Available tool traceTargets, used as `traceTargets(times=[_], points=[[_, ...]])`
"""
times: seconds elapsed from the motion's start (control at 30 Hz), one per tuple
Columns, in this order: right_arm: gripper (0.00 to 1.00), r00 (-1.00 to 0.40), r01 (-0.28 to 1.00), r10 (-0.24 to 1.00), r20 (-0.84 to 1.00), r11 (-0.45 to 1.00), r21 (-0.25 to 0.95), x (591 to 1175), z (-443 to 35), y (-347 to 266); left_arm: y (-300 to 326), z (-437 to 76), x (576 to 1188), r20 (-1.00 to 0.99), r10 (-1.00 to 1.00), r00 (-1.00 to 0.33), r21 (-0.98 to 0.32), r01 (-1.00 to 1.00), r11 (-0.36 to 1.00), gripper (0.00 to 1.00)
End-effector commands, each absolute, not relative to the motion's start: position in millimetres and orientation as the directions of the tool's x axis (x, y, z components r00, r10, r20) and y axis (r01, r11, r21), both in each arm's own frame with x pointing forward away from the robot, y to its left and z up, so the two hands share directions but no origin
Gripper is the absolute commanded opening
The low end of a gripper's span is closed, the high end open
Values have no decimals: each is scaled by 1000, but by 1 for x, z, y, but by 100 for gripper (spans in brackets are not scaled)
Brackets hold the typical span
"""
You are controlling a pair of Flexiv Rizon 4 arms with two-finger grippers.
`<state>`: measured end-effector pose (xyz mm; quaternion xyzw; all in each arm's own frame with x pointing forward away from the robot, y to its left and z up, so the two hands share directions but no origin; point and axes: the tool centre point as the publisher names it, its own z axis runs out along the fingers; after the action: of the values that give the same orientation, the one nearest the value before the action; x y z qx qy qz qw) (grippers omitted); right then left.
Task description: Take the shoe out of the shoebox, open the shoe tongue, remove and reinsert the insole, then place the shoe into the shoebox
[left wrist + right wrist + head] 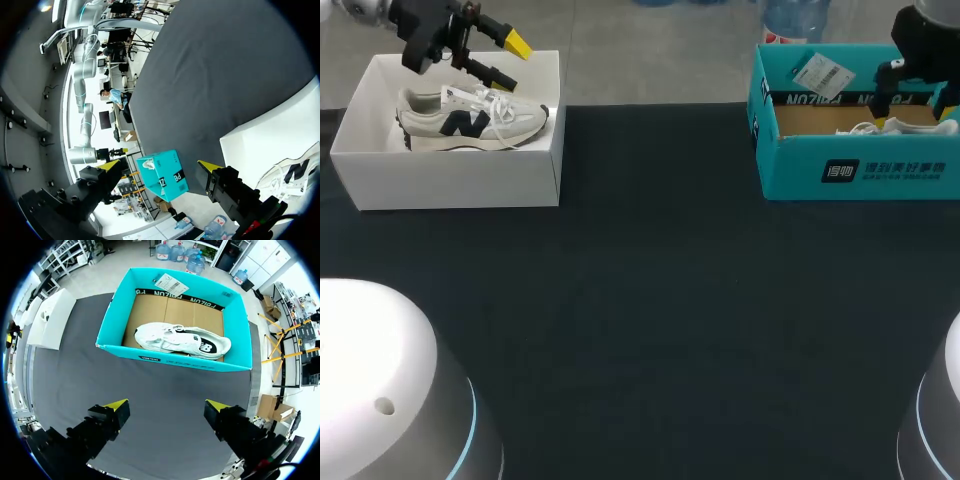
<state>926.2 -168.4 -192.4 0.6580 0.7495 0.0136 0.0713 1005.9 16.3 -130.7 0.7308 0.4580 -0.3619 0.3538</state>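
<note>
Right fingers [116, 405] spread — shoe [182, 340] lies ahead, in teal shoebox [165, 357]; left fingers [209, 166] spread too.

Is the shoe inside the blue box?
In. The white shoe lies on the floor of the teal shoebox, walls around it.

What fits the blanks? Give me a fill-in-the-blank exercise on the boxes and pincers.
1. The left box is ___.
2. The right box is ___.
3. The left pincer and right pincer are both ___, holding nothing.
Missing words: white; teal; open.
</note>
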Motion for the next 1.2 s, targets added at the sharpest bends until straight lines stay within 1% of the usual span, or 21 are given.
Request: traceTargets(times=[0.03, 0.27, 0.43, 0.67, 0.97, 1.13, 1.2], points=[[100, -123, 984, 988, -89, 133, 117, 925, -193, -168, 33, -118, 1012, -817, 481, 319, 169, 929, -328, 100], [100, -123, 984, 988, -89, 133, 117, 925, -193, -168, 66, -126, 1028, -721, 627, 296, 138, 947, -288, 100], [100, -123, 984, 988, -89, 133, 117, 925, -193, -168, 92, -133, 1042, -668, 694, 269, 114, 958, -262, 100], [100, -123, 984, 988, -89, 133, 117, 925, -193, -168, 129, -146, 1060, -490, 824, 284, 99, 958, -271, 100], [100, -123, 984, 988, -89, 133, 117, 925, -193, -168, 182, -166, 1088, -225, 930, 291, 132, 955, -266, 100], [100, -123, 984, 988, -89, 133, 117, 925, -193, -168, 207, -175, 1103, -176, 947, 268, 135, 960, -246, 100], [100, -123, 984, 988, -89, 133, 117, 925, -193, -168, 216, -179, 1108, -172, 952, 253, 115, 965, -236, 100]])
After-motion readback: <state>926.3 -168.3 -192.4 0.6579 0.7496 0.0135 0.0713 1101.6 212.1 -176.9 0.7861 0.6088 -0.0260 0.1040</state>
